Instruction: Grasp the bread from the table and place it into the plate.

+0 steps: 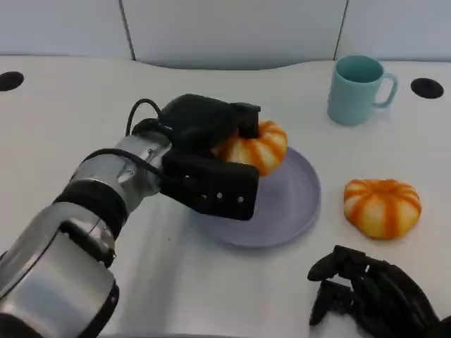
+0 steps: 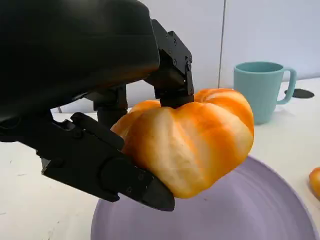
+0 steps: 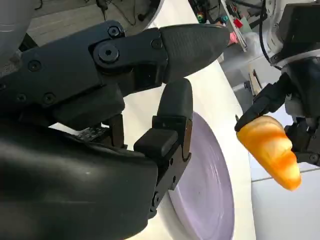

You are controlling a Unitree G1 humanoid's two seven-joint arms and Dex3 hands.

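My left hand (image 1: 211,151) grips an orange-and-white striped bread (image 1: 255,146) and holds it just above the far left part of the lavender plate (image 1: 292,204). The left wrist view shows the bread (image 2: 190,145) pinched between black fingers (image 2: 120,175) over the plate (image 2: 250,210). A second striped bread (image 1: 381,206) lies on the table to the right of the plate. My right hand (image 1: 370,296) rests low at the front right, fingers curled, with nothing in it. In the right wrist view the held bread (image 3: 272,150) hangs past the plate (image 3: 210,190).
A teal mug (image 1: 357,89) stands at the back right, behind the plate. Two dark round holes (image 1: 426,87) sit in the white tabletop at the far corners. A pale wall panel runs along the table's back edge.
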